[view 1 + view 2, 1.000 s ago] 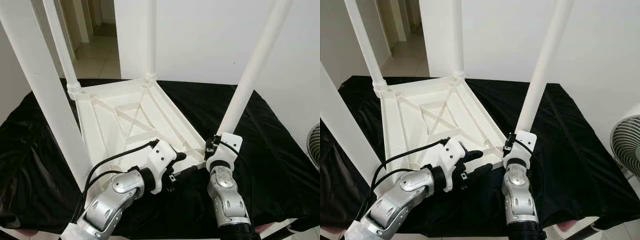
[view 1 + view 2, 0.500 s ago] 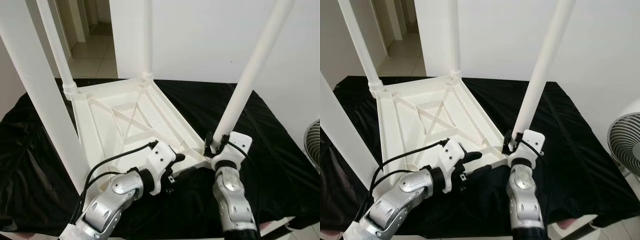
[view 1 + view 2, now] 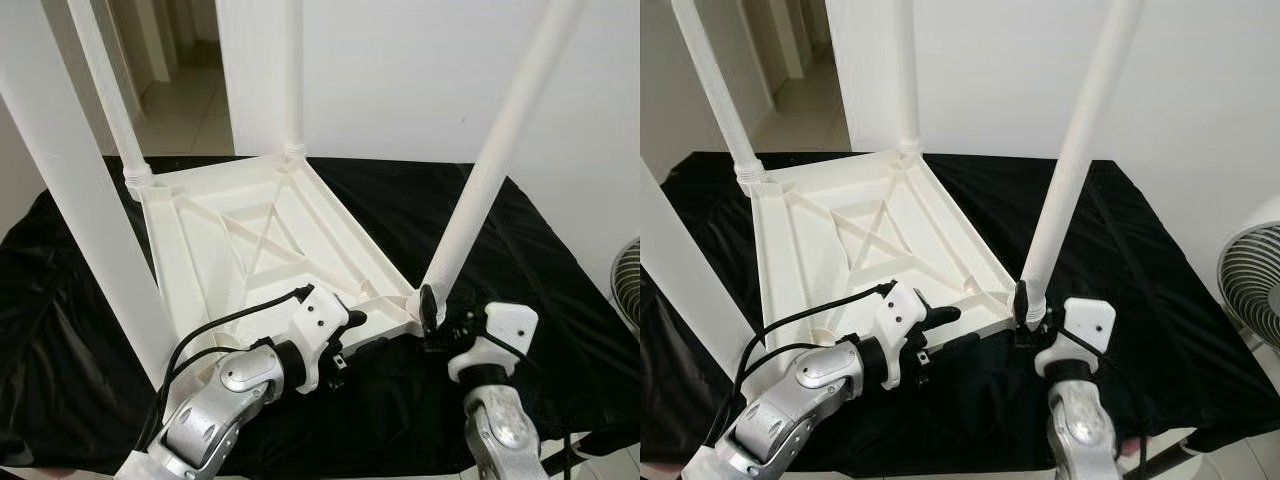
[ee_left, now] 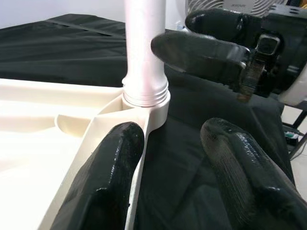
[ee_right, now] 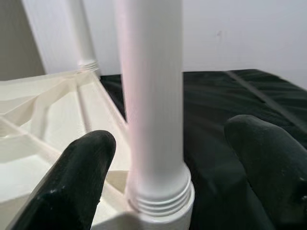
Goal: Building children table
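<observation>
The white children's table (image 3: 260, 240) lies upside down on the black-draped tabletop (image 3: 560, 270), all four legs standing in their corner sockets. The right gripper (image 3: 1030, 318) sits spread at the base of the near leg (image 3: 470, 215), fingers on either side, grasping nothing. The left gripper (image 3: 365, 330) rests unclenched over the table's near edge. This looks like tightening; next, close on that leg and twist it home.

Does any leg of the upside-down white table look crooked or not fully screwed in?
No. The leg at the right gripper stands straight, and only its ringed collar shows above the socket. The gripper's fingers stand open around it.
</observation>
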